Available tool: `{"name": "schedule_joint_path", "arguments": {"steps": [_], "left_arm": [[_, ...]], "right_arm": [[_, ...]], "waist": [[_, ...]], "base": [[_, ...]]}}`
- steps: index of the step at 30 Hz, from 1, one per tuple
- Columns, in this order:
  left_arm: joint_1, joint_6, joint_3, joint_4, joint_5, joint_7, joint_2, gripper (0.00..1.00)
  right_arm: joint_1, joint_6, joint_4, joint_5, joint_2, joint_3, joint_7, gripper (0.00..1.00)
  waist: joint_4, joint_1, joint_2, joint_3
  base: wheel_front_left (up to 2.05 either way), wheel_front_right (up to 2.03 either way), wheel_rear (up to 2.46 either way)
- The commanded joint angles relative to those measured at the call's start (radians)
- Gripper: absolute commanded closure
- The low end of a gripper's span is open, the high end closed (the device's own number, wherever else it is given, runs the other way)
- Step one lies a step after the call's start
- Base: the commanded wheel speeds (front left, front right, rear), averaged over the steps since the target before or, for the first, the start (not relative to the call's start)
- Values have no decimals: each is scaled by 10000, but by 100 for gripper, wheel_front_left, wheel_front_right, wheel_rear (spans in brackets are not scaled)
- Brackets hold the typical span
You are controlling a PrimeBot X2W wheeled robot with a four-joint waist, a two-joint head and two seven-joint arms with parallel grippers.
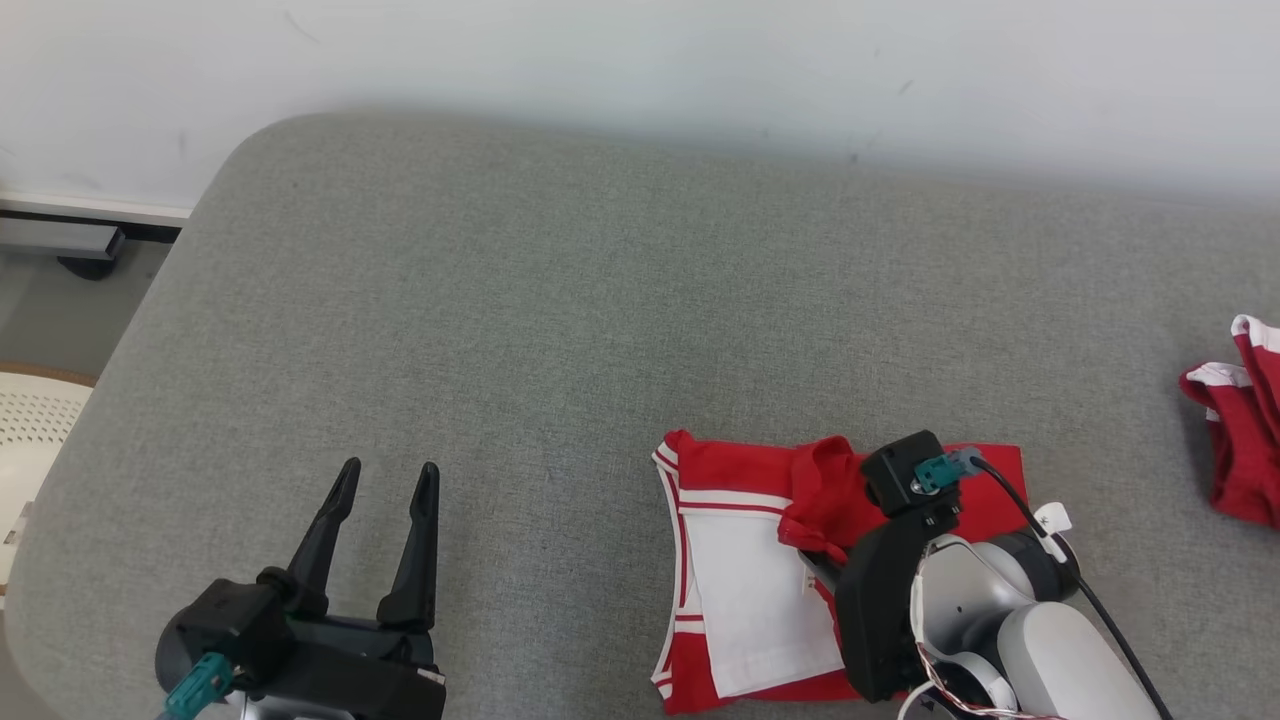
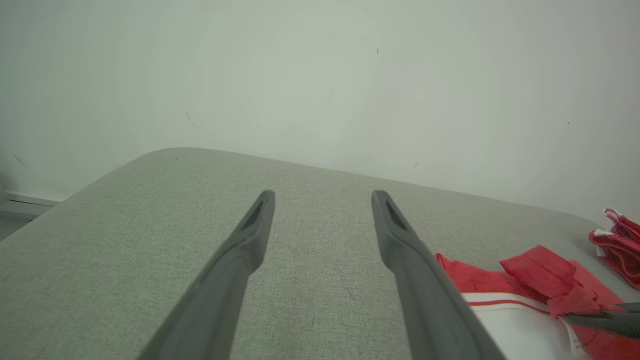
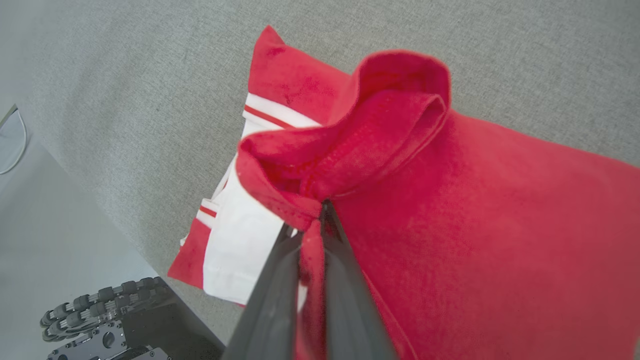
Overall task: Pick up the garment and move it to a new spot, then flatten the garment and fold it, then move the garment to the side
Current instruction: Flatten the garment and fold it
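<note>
**Red-and-white garment pinched at a raised fold, right of centre**

*Position.* Left gripper (image 1: 390,467) at the lower left of the head view, well apart from the garment (image 1: 745,580). Garment folded into a rough rectangle near the front edge of the grey padded surface (image 1: 560,330), right of centre, directly beneath the right gripper (image 3: 324,210). Red collar-like fold bunched up from the garment's top layer, rising around the right fingertips.

*Edges and room.* Rounded corner of the surface at far left, with floor and a pale perforated object (image 1: 30,430) beyond it. Broad bare padding between the left gripper and the garment, and on up to the white wall (image 1: 640,60). Second red-and-white cloth (image 1: 1240,420) at the far right edge, apart from the garment.

*Fingers.* Left pair spread fully, empty, over bare padding. Right pair closed almost tip to tip, with a thin ridge of red fabric clamped between them.
</note>
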Motion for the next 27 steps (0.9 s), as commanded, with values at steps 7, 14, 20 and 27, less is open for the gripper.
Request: {"name": "schedule_joint_path", "arguments": {"steps": [7, 14, 20, 27], "left_arm": [[-253, 10, -69, 35, -53, -44, -15, 0], [-291, 10, -99, 80, -98, -44, -39, 0], [-255, 10, -65, 78, -81, -44, -52, 0], [-147, 10, -32, 90, -33, -44, -54, 0]], "right_arm": [[-682, -5, 713, 280, -33, 359, -336, 100], [-942, -5, 1248, 452, -34, 695, -462, 100], [-977, -5, 1447, 495, -34, 808, -556, 100], [-1080, -5, 1298, 967, -34, 886, -1118, 0]], "waist": [[220, 0, -1, 141], [394, 0, -1, 196], [423, 0, -1, 196], [357, 0, -1, 114]], "base": [[0, 0, 0], [0, 0, 0], [0, 0, 0], [0, 0, 0]]}}
